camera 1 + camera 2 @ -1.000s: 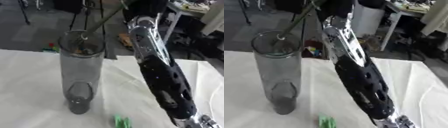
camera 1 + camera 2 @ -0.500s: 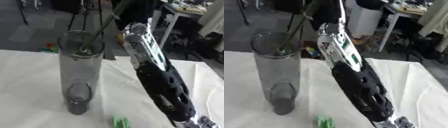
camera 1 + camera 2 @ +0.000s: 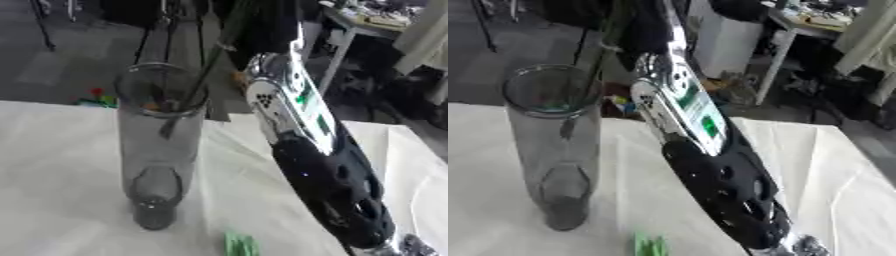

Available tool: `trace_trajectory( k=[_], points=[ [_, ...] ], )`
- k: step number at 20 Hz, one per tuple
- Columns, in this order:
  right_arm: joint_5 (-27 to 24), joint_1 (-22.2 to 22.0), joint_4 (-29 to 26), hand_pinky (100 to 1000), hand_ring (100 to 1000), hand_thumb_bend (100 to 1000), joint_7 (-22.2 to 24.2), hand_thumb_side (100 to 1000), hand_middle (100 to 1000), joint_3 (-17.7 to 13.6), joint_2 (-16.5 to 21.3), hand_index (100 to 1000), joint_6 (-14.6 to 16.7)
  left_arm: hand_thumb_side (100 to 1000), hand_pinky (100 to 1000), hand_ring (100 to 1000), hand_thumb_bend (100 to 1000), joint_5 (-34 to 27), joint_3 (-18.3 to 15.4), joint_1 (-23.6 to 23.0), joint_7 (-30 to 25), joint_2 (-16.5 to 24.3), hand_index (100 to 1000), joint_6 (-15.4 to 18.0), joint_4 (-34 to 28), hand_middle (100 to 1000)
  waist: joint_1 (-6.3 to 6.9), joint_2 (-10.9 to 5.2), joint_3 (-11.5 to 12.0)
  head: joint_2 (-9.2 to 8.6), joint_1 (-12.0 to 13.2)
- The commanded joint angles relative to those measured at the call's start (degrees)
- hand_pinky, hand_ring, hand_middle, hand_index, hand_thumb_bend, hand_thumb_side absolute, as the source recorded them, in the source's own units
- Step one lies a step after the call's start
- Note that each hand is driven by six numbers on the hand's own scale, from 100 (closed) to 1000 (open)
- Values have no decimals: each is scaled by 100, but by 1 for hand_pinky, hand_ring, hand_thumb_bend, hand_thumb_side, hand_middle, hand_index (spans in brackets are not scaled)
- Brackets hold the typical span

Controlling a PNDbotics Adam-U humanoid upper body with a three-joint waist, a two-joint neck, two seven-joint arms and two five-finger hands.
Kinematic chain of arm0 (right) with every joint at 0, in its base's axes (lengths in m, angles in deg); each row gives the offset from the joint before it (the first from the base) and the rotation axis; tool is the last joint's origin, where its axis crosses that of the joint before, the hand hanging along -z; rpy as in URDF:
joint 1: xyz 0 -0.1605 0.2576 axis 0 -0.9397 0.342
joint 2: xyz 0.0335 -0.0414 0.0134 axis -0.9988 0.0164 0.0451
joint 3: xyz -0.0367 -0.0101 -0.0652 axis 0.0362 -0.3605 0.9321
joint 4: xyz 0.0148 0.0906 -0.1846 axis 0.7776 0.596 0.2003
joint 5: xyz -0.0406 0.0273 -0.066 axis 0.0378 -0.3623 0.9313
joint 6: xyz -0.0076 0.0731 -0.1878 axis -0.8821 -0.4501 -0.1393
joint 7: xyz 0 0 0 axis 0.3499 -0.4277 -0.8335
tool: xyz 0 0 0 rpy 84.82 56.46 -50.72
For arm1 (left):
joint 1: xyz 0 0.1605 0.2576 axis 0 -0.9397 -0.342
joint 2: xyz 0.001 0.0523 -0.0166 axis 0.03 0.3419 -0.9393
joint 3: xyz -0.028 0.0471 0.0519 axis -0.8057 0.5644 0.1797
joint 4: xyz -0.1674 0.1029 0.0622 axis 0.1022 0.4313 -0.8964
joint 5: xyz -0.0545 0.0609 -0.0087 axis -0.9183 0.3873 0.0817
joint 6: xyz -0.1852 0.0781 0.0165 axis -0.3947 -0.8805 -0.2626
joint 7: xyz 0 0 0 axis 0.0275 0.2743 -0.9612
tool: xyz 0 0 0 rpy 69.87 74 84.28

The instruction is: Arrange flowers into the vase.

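One stem (image 3: 203, 75) enters vase (image 3: 157, 150); bloom cropped.

Green stem (image 3: 203, 75) slanting into upright vase (image 3: 157, 150)

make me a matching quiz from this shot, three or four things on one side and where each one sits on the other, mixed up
Things:
1. vase
2. stem
3. green scrap
4. right arm

Places:
a. flat on the cloth at the near edge
b. upright on the cloth, left of centre
c. reaching up from the lower right corner
d. slanting down through the vase's mouth

Pairs: 1-b, 2-d, 3-a, 4-c
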Motion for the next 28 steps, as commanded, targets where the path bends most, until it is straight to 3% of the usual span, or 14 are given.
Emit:
trace_trajectory(
  k=[1,4,8,16,28],
  points=[
    [170,55,-150,199,250,100,0,663,100,-18,200,100,-35,1000,740,801,100,-33,3,72,-31,3,937,6,-87,888,48,-163,-10,-31,-30],
    [324,20,-175,285,374,100,111,706,136,15,212,100,-83,1000,740,801,100,-43,4,80,-35,0,937,9,-87,888,37,-159,-9,-41,-24],
    [432,-15,-194,338,448,100,292,726,230,34,200,100,-178,1000,740,801,100,-53,4,90,-38,-7,937,11,-87,888,21,-150,-5,-58,-20],
    [467,-44,-170,422,502,100,361,763,315,38,179,138,-211,1000,740,800,100,-64,7,107,-42,-17,937,16,-87,888,4,-117,16,-73,-17],
    [481,3,0,483,544,100,447,837,353,61,214,190,-284,1000,739,800,100,-86,37,122,-81,-22,937,16,-87,888,-48,-85,97,-152,-34]
  ],
)
